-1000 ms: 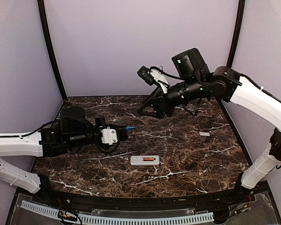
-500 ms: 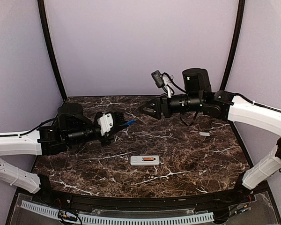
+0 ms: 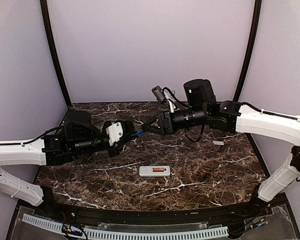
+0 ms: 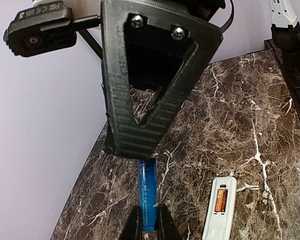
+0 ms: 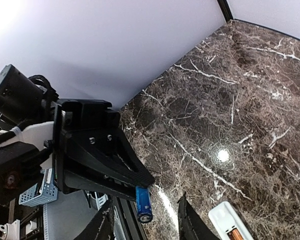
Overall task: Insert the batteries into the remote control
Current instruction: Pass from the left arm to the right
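Blue battery (image 4: 149, 192), pinched by left tool (image 4: 149, 223)

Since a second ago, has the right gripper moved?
Yes. In the top view the right gripper has shifted left and nearer, closing on the blue battery in the left gripper, while the remote lies where it was.

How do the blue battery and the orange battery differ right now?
The blue battery is clamped in the left end effector, held in the air; the orange battery lies seated in the remote control bay. The blue battery is exposed along most of its length; the orange battery sits recessed in white plastic. Both are slim cylinders.
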Robot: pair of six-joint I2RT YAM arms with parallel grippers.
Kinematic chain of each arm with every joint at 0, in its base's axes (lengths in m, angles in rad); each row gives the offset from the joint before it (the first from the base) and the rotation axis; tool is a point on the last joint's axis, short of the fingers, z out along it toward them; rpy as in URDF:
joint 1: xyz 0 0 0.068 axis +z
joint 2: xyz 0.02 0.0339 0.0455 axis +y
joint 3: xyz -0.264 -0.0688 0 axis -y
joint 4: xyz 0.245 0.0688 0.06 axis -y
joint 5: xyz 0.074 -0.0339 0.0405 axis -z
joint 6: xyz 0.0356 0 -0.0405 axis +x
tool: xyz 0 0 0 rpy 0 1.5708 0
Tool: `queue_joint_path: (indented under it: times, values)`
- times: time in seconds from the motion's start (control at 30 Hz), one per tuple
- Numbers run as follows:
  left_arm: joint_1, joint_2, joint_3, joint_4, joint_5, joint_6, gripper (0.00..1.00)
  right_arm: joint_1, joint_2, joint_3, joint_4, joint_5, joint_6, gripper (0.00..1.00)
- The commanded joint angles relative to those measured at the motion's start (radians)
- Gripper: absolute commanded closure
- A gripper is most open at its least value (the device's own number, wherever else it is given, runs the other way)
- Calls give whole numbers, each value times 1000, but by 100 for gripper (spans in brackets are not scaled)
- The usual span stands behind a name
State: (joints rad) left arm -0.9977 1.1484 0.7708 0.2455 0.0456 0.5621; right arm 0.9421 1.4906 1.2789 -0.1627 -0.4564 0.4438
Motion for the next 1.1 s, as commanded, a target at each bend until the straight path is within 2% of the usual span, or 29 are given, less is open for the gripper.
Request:
queue_joint_path:
  times: [0.0, 0.1, 0.3, 0.43, 0.53, 0.63, 0.67, 0.7, 0.73, 0.8, 0.87, 0.97, 1.07]
  values:
    - [-4, 4, 12, -1, 19, -8, 100, 13, 26, 9, -22, 21, 9, 57]
    - [-4, 12, 11, 0, 18, -10, 100, 16, 37, 16, -30, 10, 5, 59]
    - [-4, 13, 10, 1, 11, -2, 100, 18, 61, 28, -31, -47, 3, 78]
    - [-5, 17, 11, -9, 14, 1, 100, 18, 64, 26, -21, -63, 4, 86]
    - [-4, 19, 11, -11, 13, 5, 100, 18, 68, 27, -22, -67, 4, 100]
    - [-4, 22, 12, -23, 20, 6, 100, 18, 69, 26, -39, -62, 7, 100]
    - [-4, 26, 17, -32, 24, 3, 96, 16, 69, 28, -59, -49, 7, 100]
    - [-4, 28, 19, -54, 32, -1, 84, 15, 69, 28, -81, -38, 7, 100]
    - [-3, 38, 22, -67, 34, -14, 50, 9, 69, 23, -101, -28, 12, 100]
    - [-2, 66, 31, -133, 54, -9, 21, -8, 59, -11, -116, -18, 34, 100]
    - [-1, 111, 48, -211, 81, 0, 15, -30, 41, -70, -112, -12, 70, 100]
    - [8, 197, 75, -346, 161, 14, 14, -38, 32, -164, -111, 33, 95, 100]
    - [28, 258, 92, -366, 236, 3, 12, -42, 56, -254, -34, 34, 129, 100]
